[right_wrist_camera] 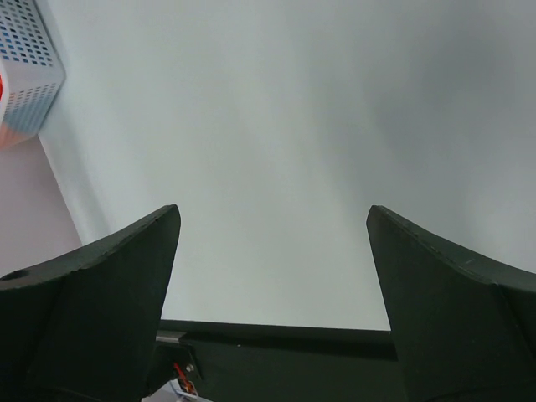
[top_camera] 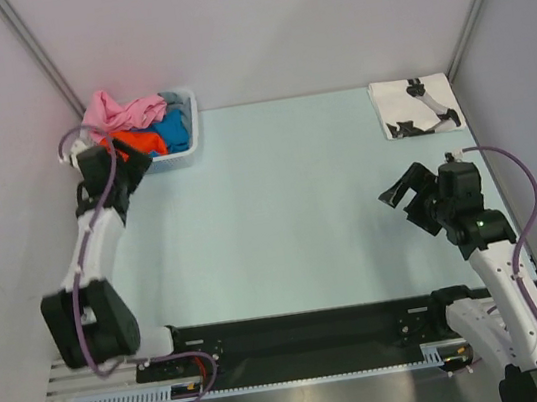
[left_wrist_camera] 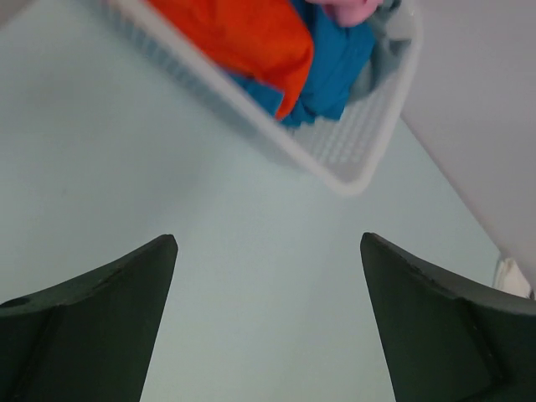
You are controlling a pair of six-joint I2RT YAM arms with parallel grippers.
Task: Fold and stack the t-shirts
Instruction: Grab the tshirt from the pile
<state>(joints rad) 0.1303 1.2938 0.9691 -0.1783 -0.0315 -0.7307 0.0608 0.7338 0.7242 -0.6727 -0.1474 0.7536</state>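
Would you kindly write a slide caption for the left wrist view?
Open left gripper hovers over the table, facing the white basket holding an orange t-shirt and a blue t-shirt.

A basket point(top_camera: 192, 121) is set at the far left corner of the bench point(top_camera: 280, 209), and a heap of t-shirts point(top_camera: 136, 125) is piled in it, with one draped over its far left rim. A single t-shirt point(top_camera: 416, 106), apparently folded, is laid flat at the far right corner. The left end effector point(top_camera: 137, 168) is held just before the basket. The right end effector point(top_camera: 407, 202) is held near the right edge, before the single t-shirt and apart from it.
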